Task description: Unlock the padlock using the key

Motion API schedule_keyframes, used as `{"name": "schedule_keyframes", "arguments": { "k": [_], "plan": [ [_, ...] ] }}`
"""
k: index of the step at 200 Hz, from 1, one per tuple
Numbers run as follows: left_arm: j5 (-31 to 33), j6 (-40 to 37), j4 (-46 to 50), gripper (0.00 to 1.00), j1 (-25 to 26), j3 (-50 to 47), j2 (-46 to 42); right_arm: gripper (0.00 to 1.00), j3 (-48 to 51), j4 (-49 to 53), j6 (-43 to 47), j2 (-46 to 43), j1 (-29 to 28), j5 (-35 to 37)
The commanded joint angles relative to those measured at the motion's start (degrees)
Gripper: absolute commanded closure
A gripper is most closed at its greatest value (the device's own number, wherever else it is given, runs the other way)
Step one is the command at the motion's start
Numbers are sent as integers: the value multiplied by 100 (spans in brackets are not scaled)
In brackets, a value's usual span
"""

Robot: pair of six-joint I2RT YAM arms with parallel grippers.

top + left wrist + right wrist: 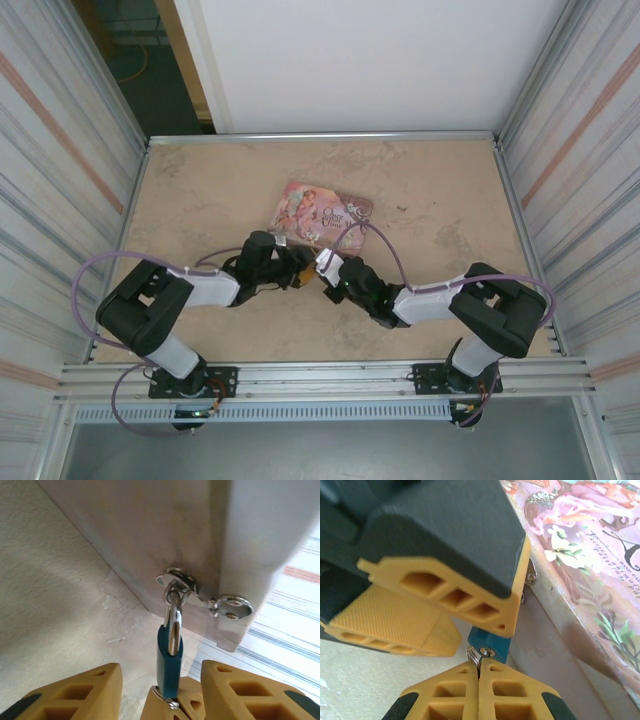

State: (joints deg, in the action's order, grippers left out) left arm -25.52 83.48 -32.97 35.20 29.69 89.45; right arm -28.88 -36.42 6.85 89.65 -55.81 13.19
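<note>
A beige speckled table (200, 190) sits between striped corrugated walls (60, 150), with a white panel (370, 60) behind.

The padlock (169, 666) has a glossy teal-blue body under a mirror-bright, polished metal shackle (173, 622), hung from a shiny steel hasp (231, 605) on the tin (590, 555). The tin's lid is smooth with a pink printed picture; its side wall is bare, dull grey metal. A small bright metal ring (472, 654) sits at the padlock's base. The fingers (90, 690) of the left pincer (162, 692) and of the right pincer (479, 680) are matt yellow plastic, ribbed with hollow cells, one pad (395, 617) finely cross-hatched, under a dark, grainy matt shell. The tabletop (200, 190) is beige, mottled, matt and slightly rough.
</note>
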Motion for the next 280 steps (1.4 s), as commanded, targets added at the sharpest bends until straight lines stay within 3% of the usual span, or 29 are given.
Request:
{"name": "schedule_keyframes", "arguments": {
  "k": [1,78,166,220,244,280],
  "plan": [
    [163,-394,420,52,-74,54,-450,100,180,145,-450,-281,94,-271],
    [1408,-2169,2869,43,-109,627,-2367,100,463,373,-1673,-894,799,-1450],
    [2367,-3547,4012,42,-15,1159,-3324,100,621,849,-3178,-1047,1605,-2298],
    [2546,-3799,4223,41,8,1367,-3271,100,535,1174,-3672,-871,1949,-2540],
    [2573,-3876,4472,36,-57,1523,-3048,100,514,1131,-3720,-738,2025,-2567],
    [1597,-4197,4782,32,-639,1957,-2338,100,448,1007,-3742,-483,2139,-2645]
  ]
}}
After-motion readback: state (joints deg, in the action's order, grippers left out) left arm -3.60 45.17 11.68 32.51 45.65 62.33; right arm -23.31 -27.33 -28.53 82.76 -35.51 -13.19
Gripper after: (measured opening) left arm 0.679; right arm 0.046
